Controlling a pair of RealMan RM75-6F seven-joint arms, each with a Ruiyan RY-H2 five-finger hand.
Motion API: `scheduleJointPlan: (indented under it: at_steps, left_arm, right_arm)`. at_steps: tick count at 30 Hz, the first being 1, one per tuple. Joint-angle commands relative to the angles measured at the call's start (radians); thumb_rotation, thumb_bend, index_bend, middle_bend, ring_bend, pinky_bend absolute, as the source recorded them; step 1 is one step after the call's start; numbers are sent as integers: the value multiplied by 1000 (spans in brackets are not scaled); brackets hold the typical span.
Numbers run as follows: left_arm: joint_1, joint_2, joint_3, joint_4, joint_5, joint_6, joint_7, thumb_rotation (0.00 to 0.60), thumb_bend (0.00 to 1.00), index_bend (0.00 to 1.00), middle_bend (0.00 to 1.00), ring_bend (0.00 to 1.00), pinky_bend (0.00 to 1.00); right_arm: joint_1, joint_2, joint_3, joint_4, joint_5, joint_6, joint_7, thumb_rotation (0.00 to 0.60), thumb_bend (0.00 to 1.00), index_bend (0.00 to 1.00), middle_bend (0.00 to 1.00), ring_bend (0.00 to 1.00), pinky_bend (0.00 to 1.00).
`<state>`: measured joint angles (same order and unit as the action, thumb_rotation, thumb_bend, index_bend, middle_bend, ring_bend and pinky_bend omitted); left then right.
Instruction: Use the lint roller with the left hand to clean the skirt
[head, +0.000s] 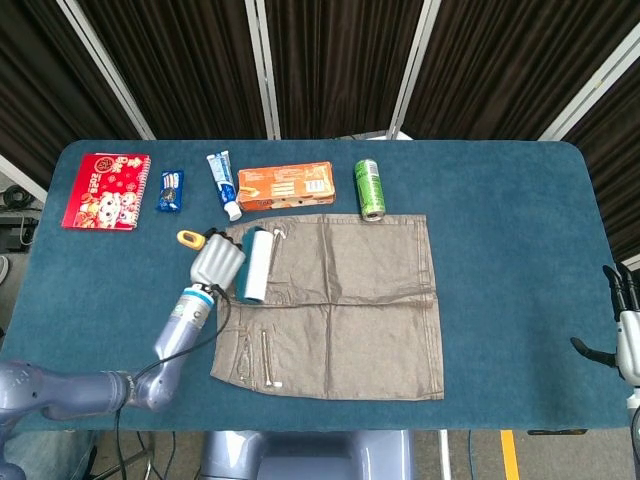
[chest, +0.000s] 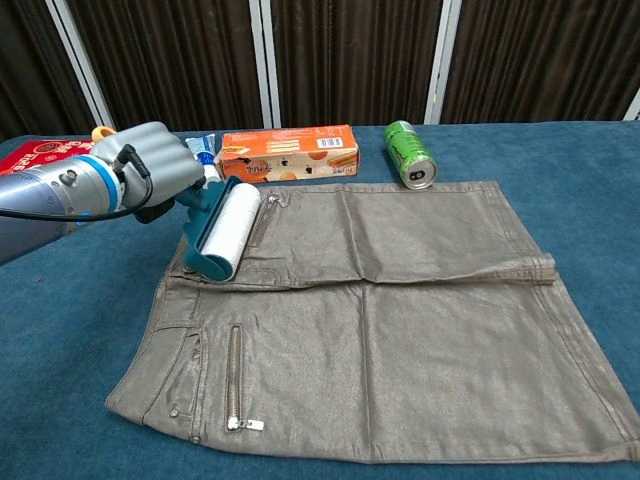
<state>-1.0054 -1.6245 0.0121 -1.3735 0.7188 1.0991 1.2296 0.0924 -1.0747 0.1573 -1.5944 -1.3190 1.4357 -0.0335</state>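
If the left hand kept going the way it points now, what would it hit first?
Probably the toothpaste. The left hand, holding the lint roller, points up-table toward the row of items; the orange box lies just beside that line, so it's uncertain.

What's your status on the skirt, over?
Left hand holds lint roller, roller at skirt waistband edge. Right hand empty, off to the side. Nothing blocking skirt.

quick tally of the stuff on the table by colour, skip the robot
red: 1, booklet
blue: 1, snack pack
white: 1, tube
orange: 1, box
green: 1, can
grey-brown: 1, skirt
teal and white: 1, lint roller
total: 7
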Motion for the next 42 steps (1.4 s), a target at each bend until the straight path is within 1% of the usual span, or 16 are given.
scheduleJointPlan:
  at_steps: [1,4,7,12,20,23,24,26,28,30,31,33,37,42]
  left_arm:
    - [21,19,14,16,14,-12,-32,600,916,660,443,410,448]
    - [41,34,30,41,29,-17,-51,600,915,659,443,410,448]
    - [57,44,36,56,36,-22,-73,600,916,659,443,410,448]
    - [93,68,47,77,61,-37,-141,600,916,659,443,411,448]
    - [145,90,51,125,88,-73,-246,600,915,654,439,408,440]
    - [157,90,51,146,100,-81,-268,600,893,630,420,399,436]
    - [160,89,51,151,104,-83,-274,600,838,598,392,383,426]
    - [166,88,48,159,112,-86,-290,600,622,480,299,304,372]
    - [174,90,47,166,128,-90,-312,600,263,266,135,136,244]
    - [181,93,44,168,136,-95,-332,600,73,114,33,32,143]
    - [186,96,40,165,136,-96,-346,600,23,53,5,7,103]
    - [196,104,34,156,142,-96,-370,600,0,6,0,0,59]
    - [224,136,17,117,166,-66,-433,600,0,0,0,0,10]
    - [281,200,-21,26,219,58,-527,600,0,0,0,0,0]
  right_arm:
    - [1,-2,-2,-3,-3,0,-6,600,0,0,0,0,0]
    - [2,-4,-4,-6,-6,0,-13,600,0,0,0,0,0]
    - [3,-5,-6,-8,-8,0,-16,600,0,0,0,0,0]
    - [3,-8,-10,-13,-16,2,-29,600,0,0,0,0,0]
    - [2,-12,-17,-22,-25,9,-51,600,0,0,0,0,0]
    - [3,-15,-18,-24,-27,11,-59,600,0,0,0,0,0]
    - [3,-16,-19,-25,-28,11,-61,600,0,0,0,0,0]
    - [3,-17,-20,-26,-29,12,-64,600,0,0,0,0,0]
    - [2,-18,-21,-27,-29,13,-67,600,0,0,0,0,0]
    - [2,-17,-20,-29,-30,13,-69,600,0,0,0,0,0]
    - [2,-17,-21,-29,-30,13,-69,600,0,0,0,0,0]
    - [2,-17,-22,-30,-32,14,-69,600,0,0,0,0,0]
    - [1,-14,-24,-33,-41,17,-62,600,0,0,0,0,0]
    - [1,-10,-28,-34,-55,19,-51,600,0,0,0,0,0]
